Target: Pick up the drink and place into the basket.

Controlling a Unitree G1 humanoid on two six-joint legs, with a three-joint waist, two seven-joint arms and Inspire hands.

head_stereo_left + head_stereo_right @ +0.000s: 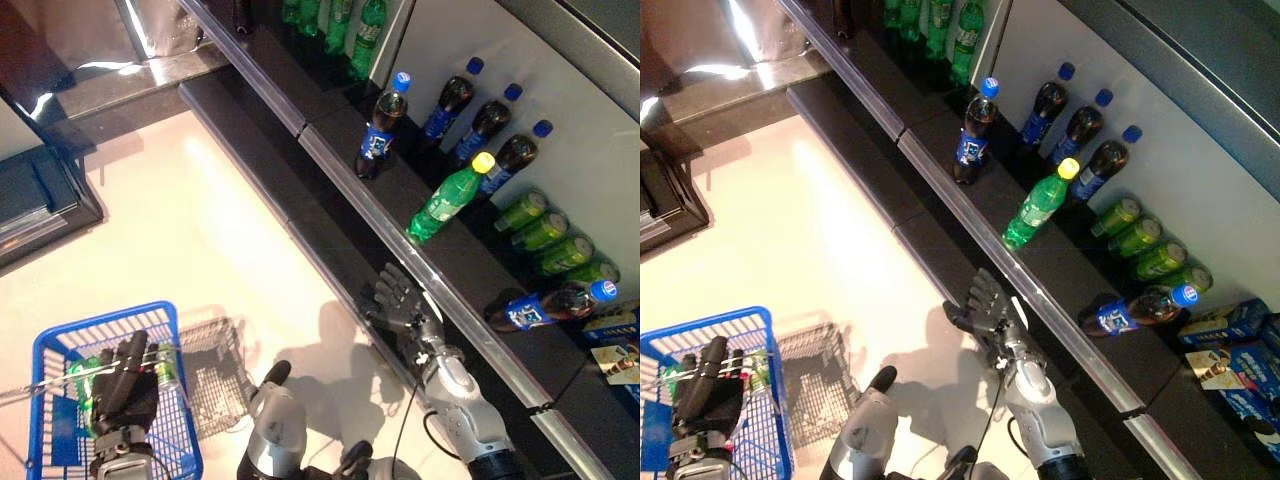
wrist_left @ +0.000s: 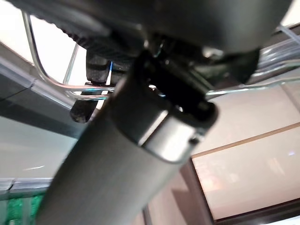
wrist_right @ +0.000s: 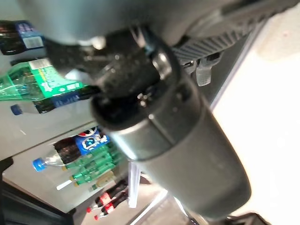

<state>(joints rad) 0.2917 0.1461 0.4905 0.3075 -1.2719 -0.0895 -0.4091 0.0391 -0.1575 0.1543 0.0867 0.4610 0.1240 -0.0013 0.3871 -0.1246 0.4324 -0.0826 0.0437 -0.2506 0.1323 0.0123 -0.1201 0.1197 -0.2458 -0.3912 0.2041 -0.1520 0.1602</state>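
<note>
A green bottle with a yellow cap (image 1: pixel 447 197) stands at the front of the dark shelf (image 1: pixel 470 270). My right hand (image 1: pixel 395 298) hovers open just below the shelf's metal edge, short of that bottle, with nothing in it. A blue wire basket (image 1: pixel 100 330) hangs at the lower left. My left hand (image 1: pixel 125 388) is shut on its wire handle (image 2: pixel 56 84). Green bottles (image 1: pixel 165 366) lie inside the basket, partly hidden by the hand.
A cola bottle with a blue cap (image 1: pixel 382 125) stands at the shelf's front, with three more (image 1: pixel 478 125) behind it. Green cans (image 1: pixel 545 232) and a cola bottle sit further right. Boxes (image 1: pixel 1230 360) fill the shelf's right end.
</note>
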